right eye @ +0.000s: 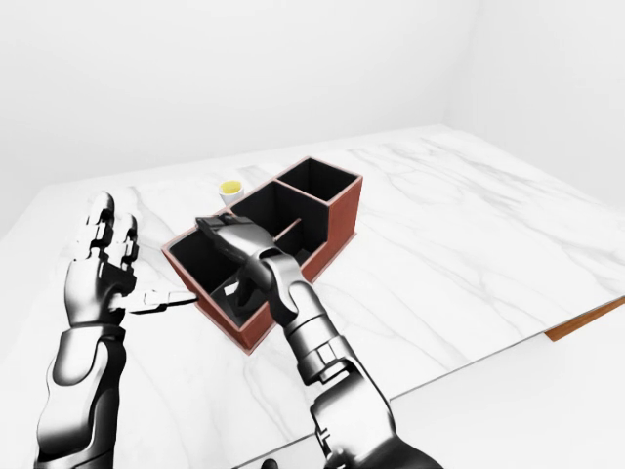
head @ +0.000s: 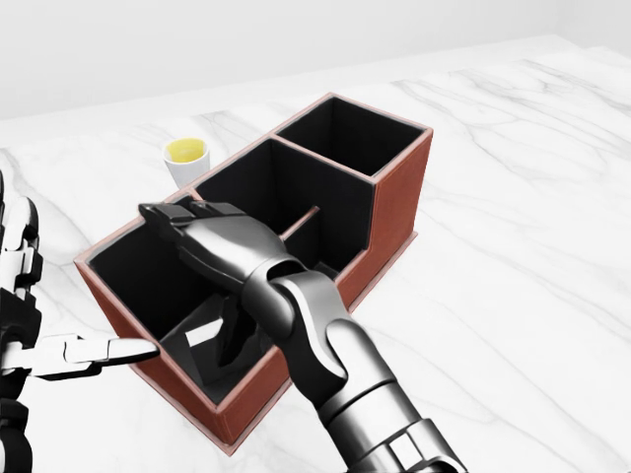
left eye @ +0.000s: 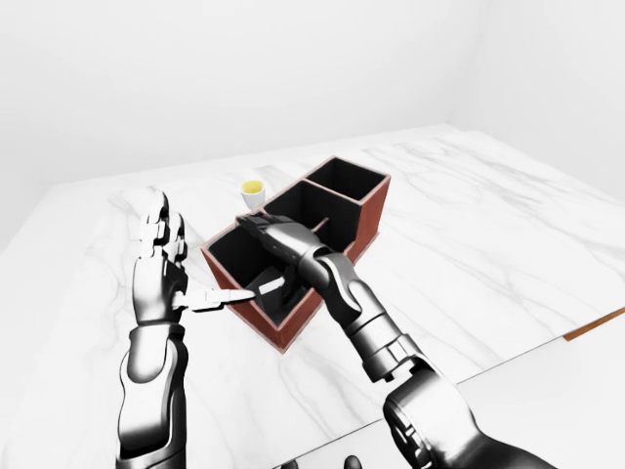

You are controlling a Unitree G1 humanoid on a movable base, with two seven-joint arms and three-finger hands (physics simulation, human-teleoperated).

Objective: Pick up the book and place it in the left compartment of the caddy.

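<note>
Both hands' fingers spread: right hand over caddy, left hand beside it.

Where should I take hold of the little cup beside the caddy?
Around its side wall, coming from the head view's left with the open left hand. The cup stands upright, filled, and the caddy crowds its right side.

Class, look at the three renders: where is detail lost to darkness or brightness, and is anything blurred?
Head view: sharp; the caddy interior renders near black, so what lies under the right hand is hard to read. Left-eye view: the white wall is flat and featureless, with soft shadows on the marble table. Right-eye view: equally sharp, even lighting, no glare.
</note>
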